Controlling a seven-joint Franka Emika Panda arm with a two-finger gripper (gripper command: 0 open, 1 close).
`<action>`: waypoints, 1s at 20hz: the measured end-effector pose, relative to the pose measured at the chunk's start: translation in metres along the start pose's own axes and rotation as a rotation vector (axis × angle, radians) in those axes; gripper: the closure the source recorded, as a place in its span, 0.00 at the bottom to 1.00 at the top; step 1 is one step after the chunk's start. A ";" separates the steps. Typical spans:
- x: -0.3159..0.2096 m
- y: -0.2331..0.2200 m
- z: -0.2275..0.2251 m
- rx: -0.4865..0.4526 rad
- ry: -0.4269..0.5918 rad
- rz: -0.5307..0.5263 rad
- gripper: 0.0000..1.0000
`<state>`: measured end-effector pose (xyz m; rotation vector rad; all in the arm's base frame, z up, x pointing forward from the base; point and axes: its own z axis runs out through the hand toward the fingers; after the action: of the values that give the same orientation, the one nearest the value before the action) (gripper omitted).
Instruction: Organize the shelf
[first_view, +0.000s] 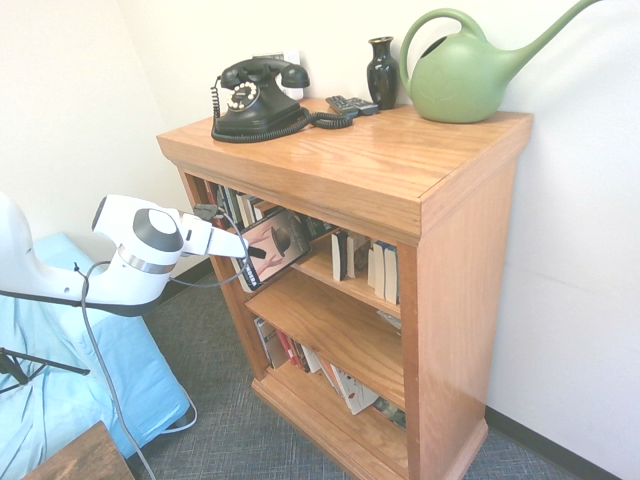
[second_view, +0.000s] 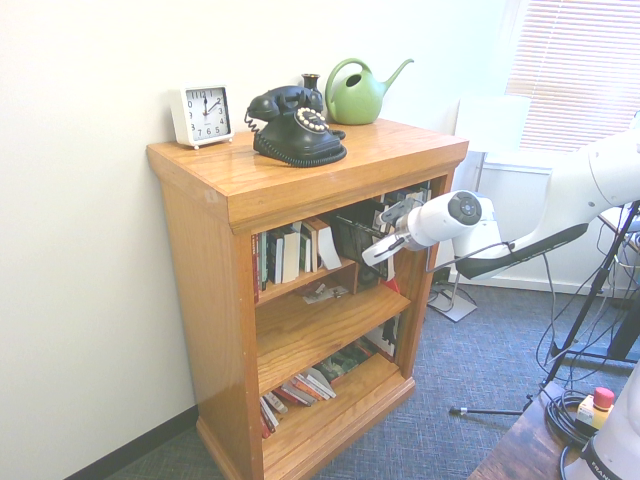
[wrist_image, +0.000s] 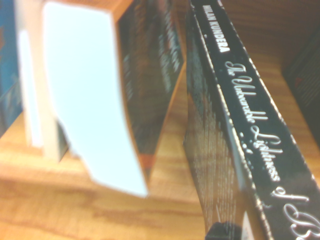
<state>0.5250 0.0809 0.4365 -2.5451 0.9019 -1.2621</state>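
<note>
On the shelf (first_view: 400, 170) top we see the telephone (first_view: 258, 98) in front, with the vase (first_view: 382, 71) and the watering can (first_view: 462, 70) behind; books (first_view: 365, 262) stand inside.

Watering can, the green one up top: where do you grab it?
By the loop handle, coming from above. It arches over the round body of the watering can with an open gap for a finger to slip through. The body looks too wide, and the spout is thin and slanted.
</note>
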 end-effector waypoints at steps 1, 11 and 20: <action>0.004 -0.002 0.001 0.002 0.006 0.002 1.00; 0.007 -0.028 0.036 0.001 0.005 -0.021 1.00; 0.013 -0.045 0.064 -0.016 0.022 -0.028 1.00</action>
<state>0.6002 0.1021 0.4226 -2.5699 0.8876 -1.2983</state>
